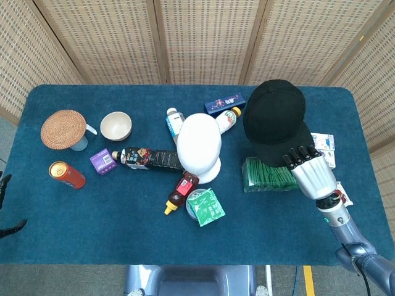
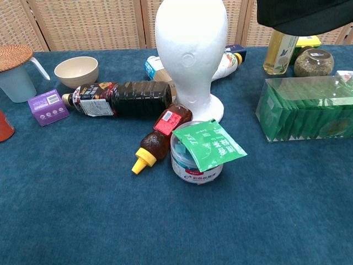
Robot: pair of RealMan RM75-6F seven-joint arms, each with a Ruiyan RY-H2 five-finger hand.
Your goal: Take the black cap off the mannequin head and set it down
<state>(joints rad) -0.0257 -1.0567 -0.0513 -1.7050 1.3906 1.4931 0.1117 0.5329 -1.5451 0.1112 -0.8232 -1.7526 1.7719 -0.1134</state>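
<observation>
The black cap (image 1: 275, 120) hangs in the air to the right of the bare white mannequin head (image 1: 199, 147), above the green box (image 1: 270, 175). My right hand (image 1: 310, 174) grips the cap by its brim, fingers curled over the edge. In the chest view the cap (image 2: 303, 15) shows at the top right corner, over the oil bottle (image 2: 281, 47); the mannequin head (image 2: 191, 55) stands at the centre with nothing on it. My left hand's fingers show at the left edge of the head view.
Around the mannequin base lie a dark bottle (image 1: 150, 158), a sauce bottle (image 1: 181, 192) and a round tin under a green packet (image 1: 207, 206). At the left stand a bowl (image 1: 116, 126), a lidded cup (image 1: 64, 129), a purple box (image 1: 103, 161) and a can (image 1: 66, 174).
</observation>
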